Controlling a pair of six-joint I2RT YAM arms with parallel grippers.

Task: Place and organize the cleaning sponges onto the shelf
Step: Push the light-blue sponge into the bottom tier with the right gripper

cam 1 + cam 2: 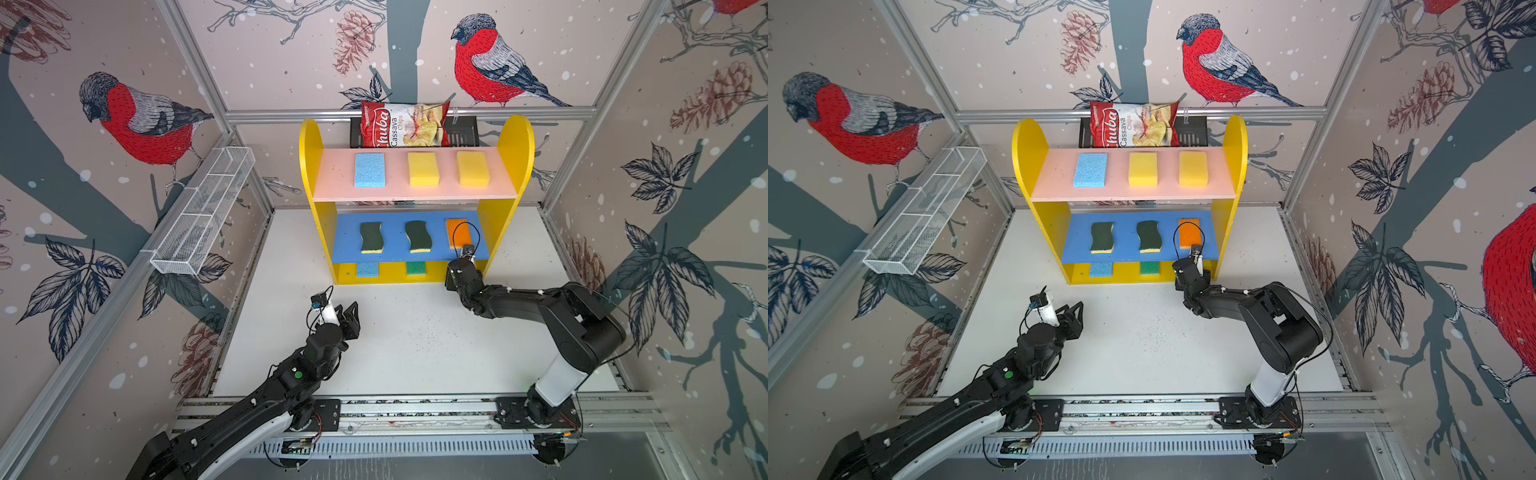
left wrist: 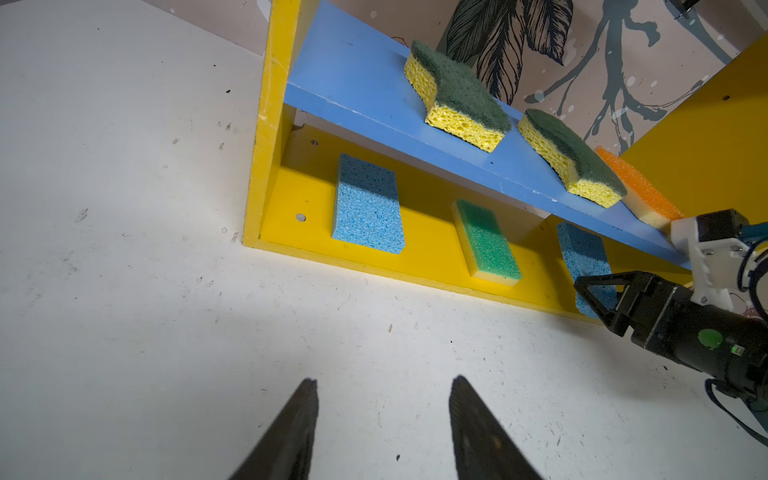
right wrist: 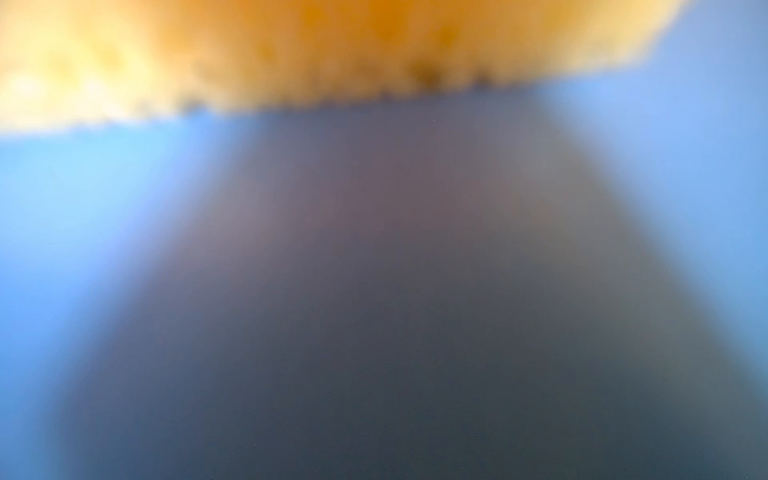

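Jaws on our right gripper (image 2: 586, 291) were down low at the yellow base of the shelf (image 1: 311, 166), right at a blue sponge (image 2: 582, 253) under the blue board (image 1: 349, 232). We could not tell if they were pinching that sponge or only standing beside it, for one finger hid the rest and the right wrist view was just an orange and blue blur. Our left gripper (image 1: 348, 312) hung over the white table (image 1: 415, 332), well away from the shelf, jaws apart and holding nothing. Beside that sponge lay a bright green sponge (image 2: 486, 241) and a second blue sponge (image 2: 368, 203). Above sat a wavy dark green sponge (image 1: 370, 237), its twin (image 1: 416, 237) and an orange sponge (image 1: 457, 232), and on the pink top (image 1: 332, 178) a third blue sponge (image 1: 369, 169) and two yellow sponges (image 1: 423, 168) (image 1: 473, 168). We thought all nine were on the shelf and this was the last bit. Next we would need to let go, if gripping, and pull straight back without bumping the board or dragging the sponge.
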